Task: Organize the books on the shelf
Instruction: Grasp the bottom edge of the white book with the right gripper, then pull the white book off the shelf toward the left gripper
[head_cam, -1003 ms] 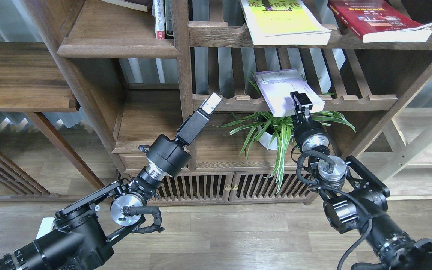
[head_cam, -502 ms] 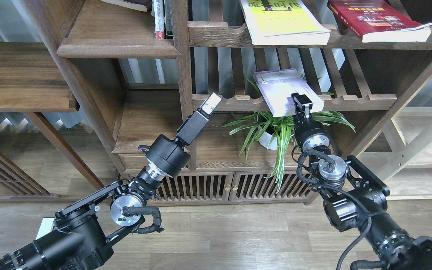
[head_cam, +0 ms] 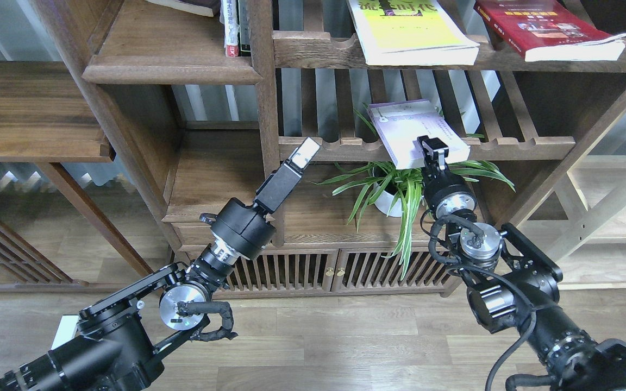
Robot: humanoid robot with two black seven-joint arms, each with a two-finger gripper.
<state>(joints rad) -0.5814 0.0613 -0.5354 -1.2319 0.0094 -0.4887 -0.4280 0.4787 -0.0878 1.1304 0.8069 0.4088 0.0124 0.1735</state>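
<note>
Lavender book [head_cam: 409,130] on slatted rack, clamped by right end effector [head_cam: 433,147]; left end effector [head_cam: 305,152] together.

Large dark characters run across the top of the yellow-green book [head_cam: 411,30], and small print marks the red book [head_cam: 541,24], the lavender book [head_cam: 408,127] and the upright book spines [head_cam: 231,27], none legible.

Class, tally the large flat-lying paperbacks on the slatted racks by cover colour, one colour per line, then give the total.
Pale lavender book: 1
Yellow-green book: 1
Dark red book: 1
Total: 3
</note>
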